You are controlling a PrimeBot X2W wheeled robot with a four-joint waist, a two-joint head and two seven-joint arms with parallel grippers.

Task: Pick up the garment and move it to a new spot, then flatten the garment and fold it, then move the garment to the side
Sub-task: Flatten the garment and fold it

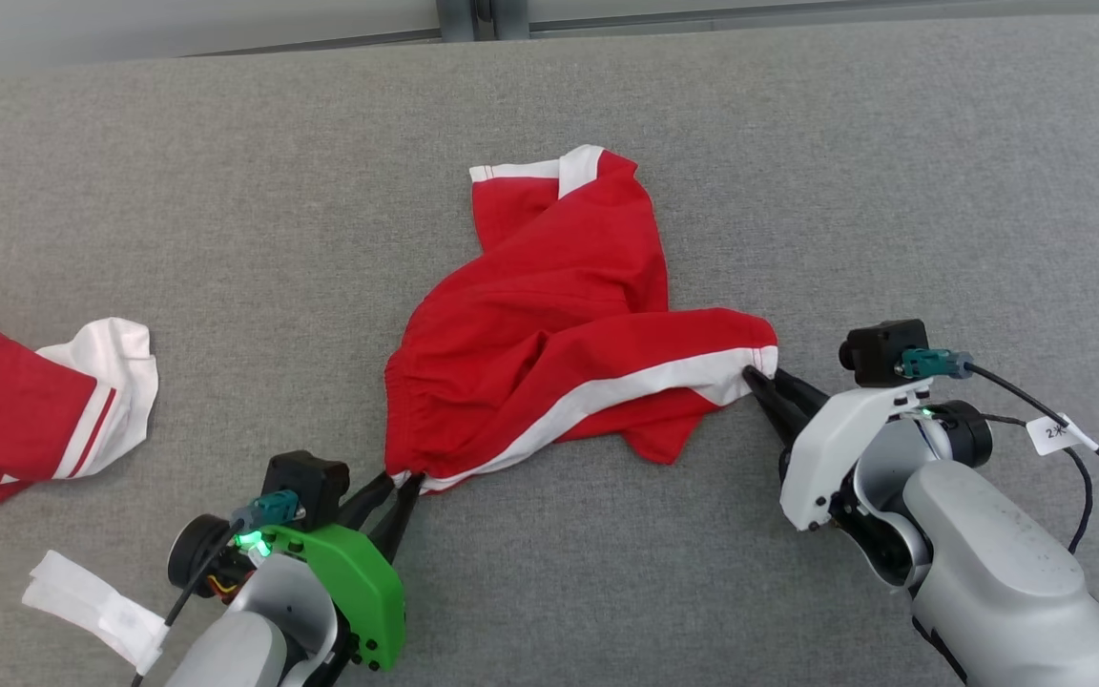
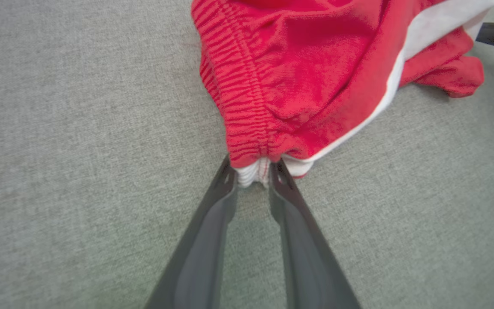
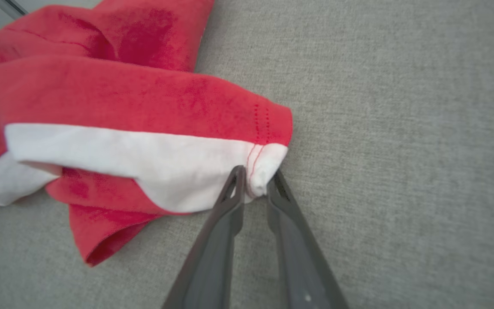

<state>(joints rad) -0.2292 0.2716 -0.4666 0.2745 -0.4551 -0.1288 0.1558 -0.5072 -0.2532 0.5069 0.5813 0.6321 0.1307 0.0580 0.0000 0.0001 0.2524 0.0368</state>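
Red garment (image 1: 559,315) is lying crumpled. The left gripper (image 1: 400,480) is pinching its waistband corner, the right gripper (image 1: 761,376) its hem corner. Moving, flattening and folding are seemingly all remaining.

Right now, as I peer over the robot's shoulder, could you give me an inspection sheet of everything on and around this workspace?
Surface: grey fabric surface, flat.
Job's things: red garment with a white stripe, crumpled at the middle, lying on the surface.
Clutter: second red-and-white garment at the left edge, partly cut off.
Grippers: left gripper pinches the elastic waistband corner; right gripper pinches a white hem corner.
Cables: black cables loop off the right wrist, one bearing a white tag; none touch the garment.
Surroundings: pale wall and a grey frame beyond the far edge.
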